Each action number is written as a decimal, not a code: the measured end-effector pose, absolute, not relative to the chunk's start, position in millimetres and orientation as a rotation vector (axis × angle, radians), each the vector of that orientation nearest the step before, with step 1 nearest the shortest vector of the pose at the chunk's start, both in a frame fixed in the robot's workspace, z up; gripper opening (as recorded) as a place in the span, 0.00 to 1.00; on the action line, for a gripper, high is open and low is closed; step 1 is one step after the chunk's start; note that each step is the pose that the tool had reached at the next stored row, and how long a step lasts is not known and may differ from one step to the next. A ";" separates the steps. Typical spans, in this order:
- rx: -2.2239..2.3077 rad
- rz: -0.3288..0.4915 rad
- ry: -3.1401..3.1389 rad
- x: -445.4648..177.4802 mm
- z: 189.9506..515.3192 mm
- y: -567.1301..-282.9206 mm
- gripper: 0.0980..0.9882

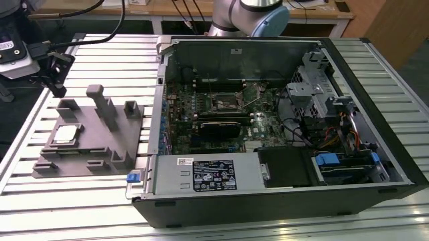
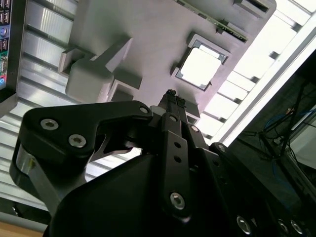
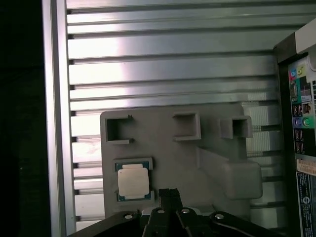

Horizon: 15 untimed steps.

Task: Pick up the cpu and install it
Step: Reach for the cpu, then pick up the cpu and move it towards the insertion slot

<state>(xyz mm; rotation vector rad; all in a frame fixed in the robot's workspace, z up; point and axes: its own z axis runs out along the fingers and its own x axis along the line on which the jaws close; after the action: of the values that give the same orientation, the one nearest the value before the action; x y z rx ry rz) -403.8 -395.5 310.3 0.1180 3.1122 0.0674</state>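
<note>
Fingers (image 3: 164,197) closed, near cpu (image 3: 132,180) in fixture (image 3: 187,158) pocket

Ribbed aluminium table (image 1: 67,211), wooden surrounds.
Light glares off the table's slats; a wooden bench (image 1: 181,7) runs behind, a wooden panel (image 1: 395,30) beside it.

My cpu (image 3: 132,180) has a smooth, silvery metal top with a dull sheen. The fixture (image 1: 100,135) is matt gray plastic. The table (image 1: 282,228) is ribbed, shiny bare metal. My gripper (image 3: 168,193) looks matt black.
</note>
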 end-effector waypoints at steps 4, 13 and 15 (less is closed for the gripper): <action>0.118 0.067 3.112 -407.8 307.4 -396.3 0.01; 0.118 0.067 3.112 -409.1 307.2 -396.4 0.01; 0.118 0.067 3.112 -410.4 307.1 -396.3 0.01</action>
<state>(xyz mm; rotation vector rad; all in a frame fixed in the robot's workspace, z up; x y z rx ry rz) -410.4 -396.3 307.1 0.1181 3.1122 0.0674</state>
